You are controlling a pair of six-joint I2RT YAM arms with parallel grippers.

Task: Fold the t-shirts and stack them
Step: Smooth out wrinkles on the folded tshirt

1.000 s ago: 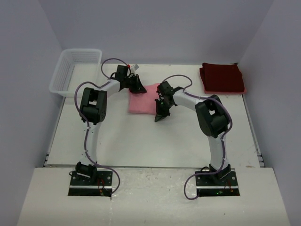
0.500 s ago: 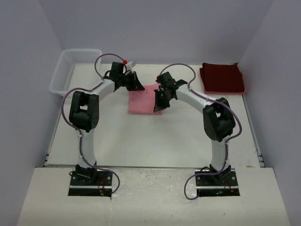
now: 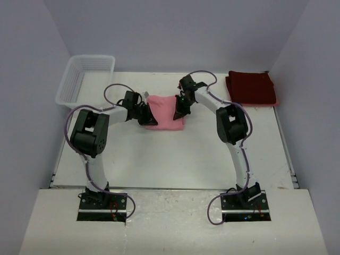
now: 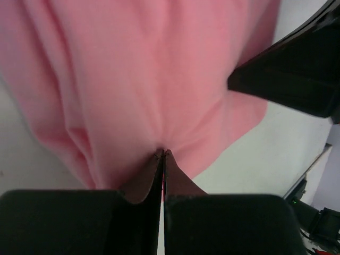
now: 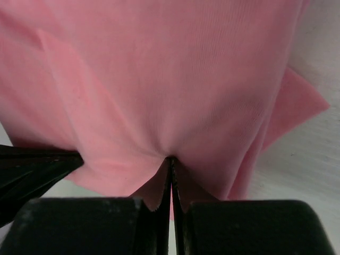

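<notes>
Both arms have just shifted, and now the left hand (image 3: 148, 119) and right hand (image 3: 178, 111) are shut and pressing on opposite sides of the folded light pink cloth t-shirt (image 3: 166, 110) mid-tabletop (image 3: 159, 159), probably ready to stack it on the folded dark maroon cloth t-shirt (image 3: 252, 87) far right.

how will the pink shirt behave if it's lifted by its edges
Probably floppy: the pink shirt puckers into folds where the left hand and right hand press on it. Lifted, it would likely sag between them. It seems thin and light, so its folded layers may slip open.
</notes>
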